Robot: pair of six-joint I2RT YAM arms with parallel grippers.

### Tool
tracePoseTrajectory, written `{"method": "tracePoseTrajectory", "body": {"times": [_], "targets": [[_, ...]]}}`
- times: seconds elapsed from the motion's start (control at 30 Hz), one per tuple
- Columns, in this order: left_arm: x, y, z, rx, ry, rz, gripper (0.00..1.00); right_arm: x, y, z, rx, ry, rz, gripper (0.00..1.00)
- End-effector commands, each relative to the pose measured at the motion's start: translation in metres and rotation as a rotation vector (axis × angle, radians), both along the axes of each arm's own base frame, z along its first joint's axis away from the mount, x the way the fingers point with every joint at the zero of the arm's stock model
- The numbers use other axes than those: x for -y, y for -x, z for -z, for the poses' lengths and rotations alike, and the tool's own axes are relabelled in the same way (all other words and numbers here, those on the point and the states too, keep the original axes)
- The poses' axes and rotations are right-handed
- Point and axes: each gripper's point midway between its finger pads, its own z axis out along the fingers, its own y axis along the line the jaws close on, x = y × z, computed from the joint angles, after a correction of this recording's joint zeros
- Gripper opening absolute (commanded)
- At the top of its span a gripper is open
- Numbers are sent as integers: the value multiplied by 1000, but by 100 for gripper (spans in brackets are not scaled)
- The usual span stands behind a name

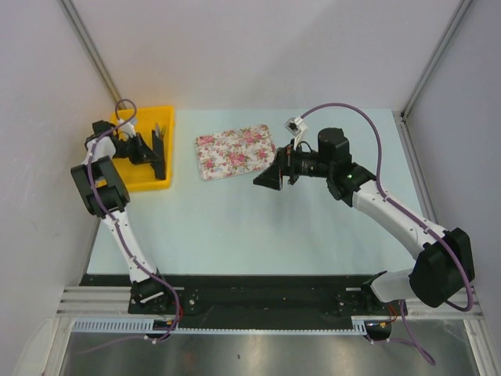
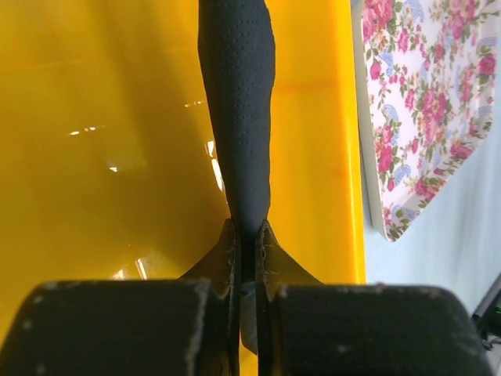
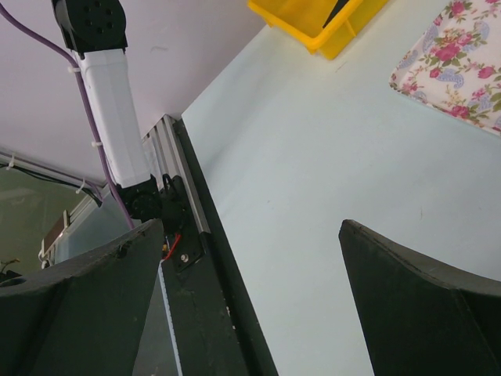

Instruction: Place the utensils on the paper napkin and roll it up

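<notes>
My left gripper [image 2: 246, 231] is inside the yellow bin [image 2: 329, 117] and is shut on a thin black sheet with a dotted texture, the paper napkin [image 2: 239, 102]. The sheet runs away from the jaws as a narrow folded strip. In the top view the left gripper [image 1: 151, 147] is in the bin [image 1: 145, 178] at the far left. My right gripper [image 1: 266, 178] is open and empty above the table, just off the right end of the floral tray [image 1: 235, 151]. In the right wrist view it [image 3: 250, 227] holds nothing. The ends of utensils stick out of the top of the napkin; only small glints show on the bin floor.
The floral tray lies beside the bin's right wall [image 2: 423, 110] and shows at the upper right of the right wrist view [image 3: 458, 55]. The bin [image 3: 329, 35] and the left arm [image 3: 109, 102] also show there. White walls enclose the pale table [image 1: 258, 227].
</notes>
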Motion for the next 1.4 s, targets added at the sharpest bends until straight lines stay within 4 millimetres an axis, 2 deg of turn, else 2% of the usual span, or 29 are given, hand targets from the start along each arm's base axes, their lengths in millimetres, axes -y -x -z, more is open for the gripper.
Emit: {"method": "tracePoseTrajectory", "body": {"times": [0.0, 0.17, 0.3, 0.4, 0.53, 0.67, 0.87, 1.0, 1.2, 1.37], "targets": [[16, -4, -2, 0, 102, 11, 0, -2, 1, -3, 28, -10, -16, 99], [18, -4, 7, -21, 109, -1, 0, -1, 1, -2, 28, -10, -14, 100], [18, -1, 23, -58, 99, -11, 9, -1, 1, -2, 25, -12, -15, 100], [20, 3, 34, -89, 100, -9, 12, -1, 0, -1, 20, -10, -15, 100], [20, 0, 36, -91, 99, -15, 15, 0, 0, -1, 20, -10, -13, 99], [18, -2, 37, -94, 46, -17, 29, 0, -1, -3, 19, -14, -11, 99], [9, -3, 26, -54, -84, -55, 44, -1, -1, -3, 21, -15, -9, 99], [2, -6, 7, -7, -186, -89, 51, 0, 0, -7, 31, -16, -6, 99], [-8, -8, -10, 26, -303, -115, 57, 2, 2, -13, 40, -22, -7, 99], [-17, -6, -17, 39, -359, -143, 57, 3, 4, -18, 53, -27, -8, 99]]}}
